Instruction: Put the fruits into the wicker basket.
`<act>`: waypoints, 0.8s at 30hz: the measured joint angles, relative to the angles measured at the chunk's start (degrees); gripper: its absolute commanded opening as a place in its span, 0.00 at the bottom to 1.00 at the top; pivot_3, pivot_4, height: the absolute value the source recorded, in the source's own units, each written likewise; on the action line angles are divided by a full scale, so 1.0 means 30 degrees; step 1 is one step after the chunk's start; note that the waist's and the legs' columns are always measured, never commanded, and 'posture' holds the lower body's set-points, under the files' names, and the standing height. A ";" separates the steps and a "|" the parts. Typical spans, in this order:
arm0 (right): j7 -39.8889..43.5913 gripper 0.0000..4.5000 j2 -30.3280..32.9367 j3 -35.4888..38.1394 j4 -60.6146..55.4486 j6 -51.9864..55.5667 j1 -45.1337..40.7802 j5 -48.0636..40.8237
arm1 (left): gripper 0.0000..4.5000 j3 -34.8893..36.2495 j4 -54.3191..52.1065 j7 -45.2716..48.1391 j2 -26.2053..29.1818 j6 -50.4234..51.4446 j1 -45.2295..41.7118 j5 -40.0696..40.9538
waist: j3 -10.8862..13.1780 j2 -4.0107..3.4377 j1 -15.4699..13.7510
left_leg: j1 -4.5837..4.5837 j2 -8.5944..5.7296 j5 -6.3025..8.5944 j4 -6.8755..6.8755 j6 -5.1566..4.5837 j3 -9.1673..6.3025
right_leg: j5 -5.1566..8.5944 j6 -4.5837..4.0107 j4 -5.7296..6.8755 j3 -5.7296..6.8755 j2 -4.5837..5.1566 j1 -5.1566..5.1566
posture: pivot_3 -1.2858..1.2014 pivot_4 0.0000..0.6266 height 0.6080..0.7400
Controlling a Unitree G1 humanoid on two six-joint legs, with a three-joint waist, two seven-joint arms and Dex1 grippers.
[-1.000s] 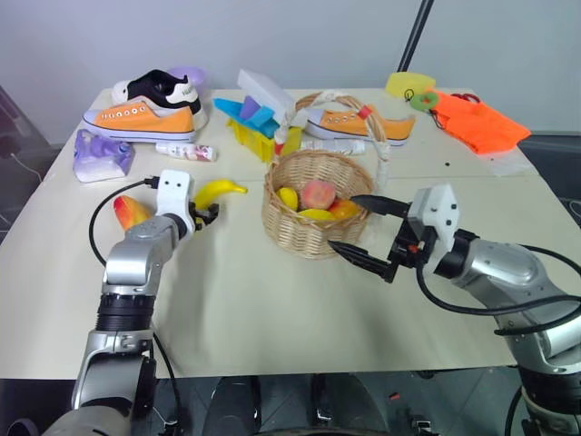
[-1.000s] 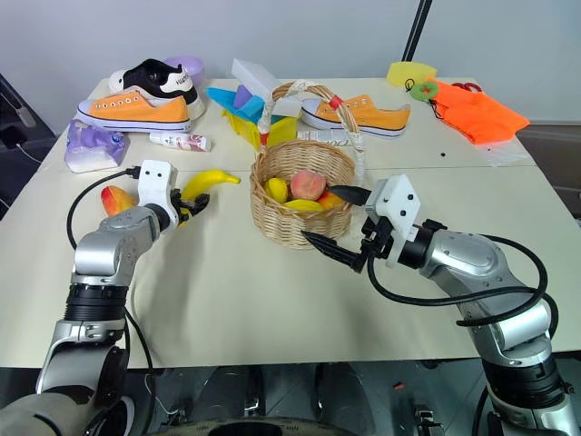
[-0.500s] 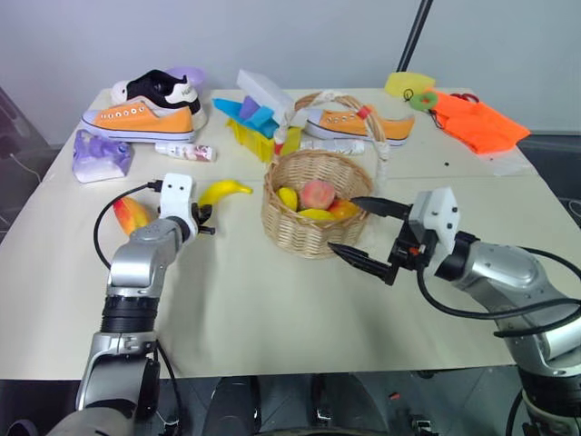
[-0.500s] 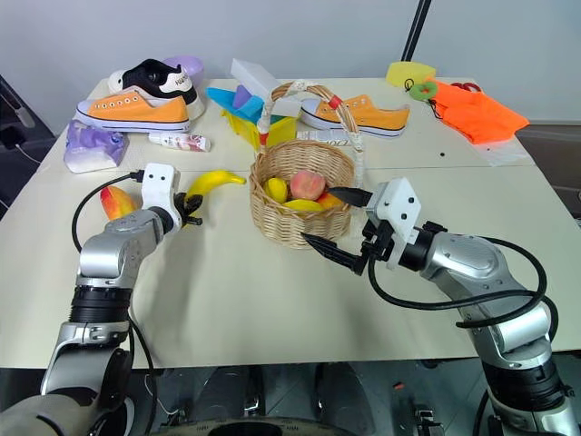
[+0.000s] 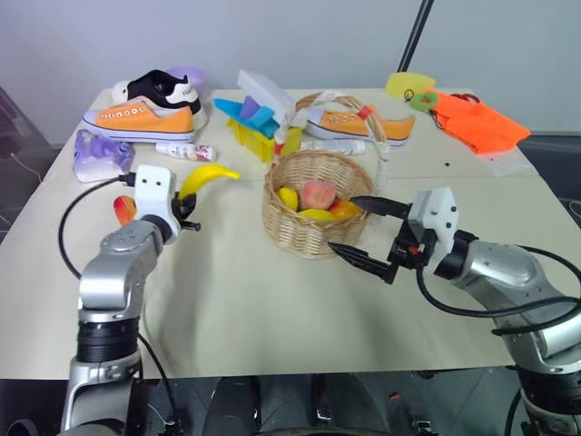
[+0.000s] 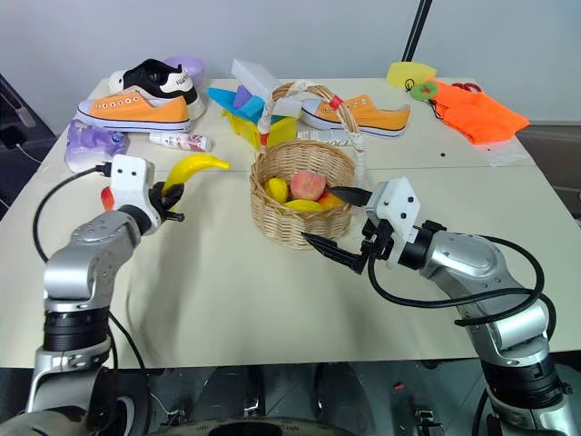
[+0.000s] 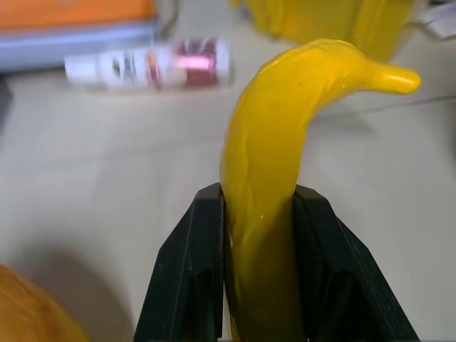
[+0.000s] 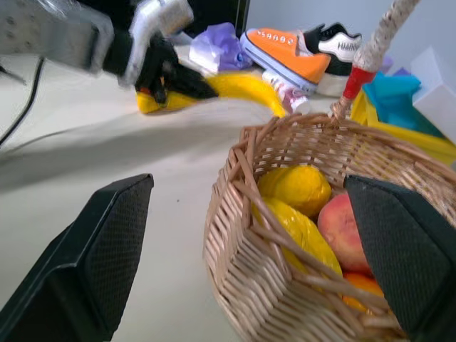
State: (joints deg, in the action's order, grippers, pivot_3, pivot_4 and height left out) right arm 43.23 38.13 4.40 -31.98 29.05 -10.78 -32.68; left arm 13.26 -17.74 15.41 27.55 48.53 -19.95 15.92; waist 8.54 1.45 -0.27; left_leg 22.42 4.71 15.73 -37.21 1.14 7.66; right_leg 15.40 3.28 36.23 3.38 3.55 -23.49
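Observation:
My left gripper (image 5: 186, 211) is shut on the curved yellow banana (image 5: 204, 175), which hangs above the table left of the wicker basket (image 5: 304, 232). In the left wrist view the banana (image 7: 274, 185) sits squeezed between both black fingers (image 7: 192, 271). The basket holds a pinkish peach (image 5: 319, 193) and small yellow fruits (image 8: 293, 189). A red-and-yellow mango (image 5: 121, 209) lies on the table, partly hidden behind my left hand. My right gripper (image 5: 343, 223) stands open at the basket's near right side, one finger over the rim and the other outside the wall.
Orange sneakers (image 5: 141, 116) (image 5: 354, 125) lie at the back, with a yellow tray (image 5: 252, 136) of blue pieces between them. A small bottle (image 5: 186, 152), a purple bag (image 5: 98, 153) and an orange cloth (image 5: 477, 123) also lie on the table.
My left gripper has shut on the banana and lifted it off the table, up and a little to the left. The right arm has stayed still.

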 measured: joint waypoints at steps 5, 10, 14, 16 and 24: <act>-0.0068 1.00 -0.0421 0.0595 0.0515 -0.0636 0.0544 -0.0067 | 0.24 0.3785 -0.2364 0.4671 0.0667 -0.1119 0.2592 0.4633 | 0.0001 -0.0003 0.0059 | -0.0003 0.0013 -0.0002 -0.0007 0.0004 0.0003 | 0.0003 -0.0006 0.0005 0.0004 0.0004 -0.0001 | 0.52 0.24 1.00; -0.0179 1.00 -0.0698 0.1102 0.0658 -0.0647 0.0535 -0.0464 | 0.24 0.4002 -0.3447 0.7042 0.1189 -0.1557 0.2511 0.7744 | -0.0001 -0.0004 -0.0203 | -0.0007 -0.0011 -0.0002 -0.0037 0.0005 -0.0013 | 0.0040 -0.0072 -0.0004 0.0001 0.0028 0.0042 | 0.52 0.24 1.00; -0.0146 1.00 -0.0697 0.1065 0.0686 -0.0675 0.0446 -0.0412 | 0.24 0.0447 -0.2803 0.5727 -0.0246 -0.1306 -0.0896 0.7476 | -0.0005 0.0006 -0.0208 | -0.0004 -0.0067 0.0002 -0.0076 -0.0009 -0.0033 | 0.0009 -0.0018 -0.0012 -0.0004 0.0026 0.0084 | 0.52 0.24 1.00; -0.0247 1.00 -0.0706 0.0978 0.0648 -0.0678 0.0409 -0.0383 | 0.24 -0.1236 -0.1803 0.4826 -0.0993 -0.1084 -0.2328 0.6799 | -0.0008 0.0010 -0.0128 | -0.0006 -0.0064 0.0002 -0.0065 -0.0009 -0.0037 | 0.0004 -0.0007 -0.0011 -0.0008 0.0010 0.0078 | 0.52 0.24 1.00; -0.0975 1.00 -0.0708 0.0975 0.0366 -0.0668 0.1155 0.0103 | 0.24 -0.4516 0.1577 0.4081 -0.2126 -0.0943 -0.5863 0.5166 | -0.0008 0.0007 -0.0121 | -0.0004 0.0005 -0.0011 -0.0016 0.0013 -0.0026 | -0.0005 0.0012 0.0000 -0.0012 -0.0100 0.0026 | 0.52 0.24 1.00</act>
State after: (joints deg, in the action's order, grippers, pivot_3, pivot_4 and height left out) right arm 40.30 36.00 7.32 -30.88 27.05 -7.31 -32.37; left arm -0.29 -13.01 27.66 21.17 45.70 -37.54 31.42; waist 8.52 1.47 -0.64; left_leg 22.41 4.73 15.70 -37.26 1.18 7.58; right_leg 15.39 3.32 36.23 3.34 3.24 -23.42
